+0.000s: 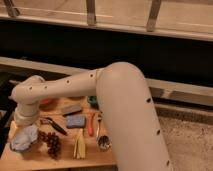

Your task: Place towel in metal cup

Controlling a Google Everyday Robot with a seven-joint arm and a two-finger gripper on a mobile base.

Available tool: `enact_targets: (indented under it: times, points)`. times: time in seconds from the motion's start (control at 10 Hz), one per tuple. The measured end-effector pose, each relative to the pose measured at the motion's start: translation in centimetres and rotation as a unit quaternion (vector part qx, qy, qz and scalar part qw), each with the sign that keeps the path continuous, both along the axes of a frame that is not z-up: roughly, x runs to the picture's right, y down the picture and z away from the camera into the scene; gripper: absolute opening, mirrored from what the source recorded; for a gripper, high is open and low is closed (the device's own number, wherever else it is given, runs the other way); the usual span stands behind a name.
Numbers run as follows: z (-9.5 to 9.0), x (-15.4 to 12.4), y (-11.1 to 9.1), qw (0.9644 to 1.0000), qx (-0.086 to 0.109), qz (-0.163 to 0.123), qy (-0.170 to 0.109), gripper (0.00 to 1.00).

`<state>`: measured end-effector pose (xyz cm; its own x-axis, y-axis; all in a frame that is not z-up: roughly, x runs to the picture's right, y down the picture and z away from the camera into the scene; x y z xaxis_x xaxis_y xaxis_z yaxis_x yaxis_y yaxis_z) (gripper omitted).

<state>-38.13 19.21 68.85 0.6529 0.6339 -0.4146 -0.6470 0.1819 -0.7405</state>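
1. The gripper (25, 125) hangs at the left end of the table (30, 161), close over the towel (22, 140), jaws apart
2. The towel lies bunched on the table, just beside the grapes (51, 142)
3. The metal cup (103, 143) stands well apart to the right, near the front edge

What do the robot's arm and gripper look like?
The arm is a thick cream-white tube with a row of small dark dots along it. Its gripper, just above the towel, hangs from a pale cylindrical wrist.
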Motion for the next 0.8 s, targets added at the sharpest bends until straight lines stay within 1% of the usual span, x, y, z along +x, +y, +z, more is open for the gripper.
enact_targets:
  times: [0.2,0.4,0.6,0.8]
  points:
    - [1.2,-0.9,0.6,1.0000,0.002,-0.006,-0.001,0.73]
    - [2.0,-1.5,1.0,0.9999,0.005,-0.012,0.000,0.73]
    - [2.9,-1.4,1.2,0.9999,0.008,-0.011,0.008,0.73]
    - [3.9,-1.3,1.7,0.9998,0.006,-0.011,0.016,0.73]
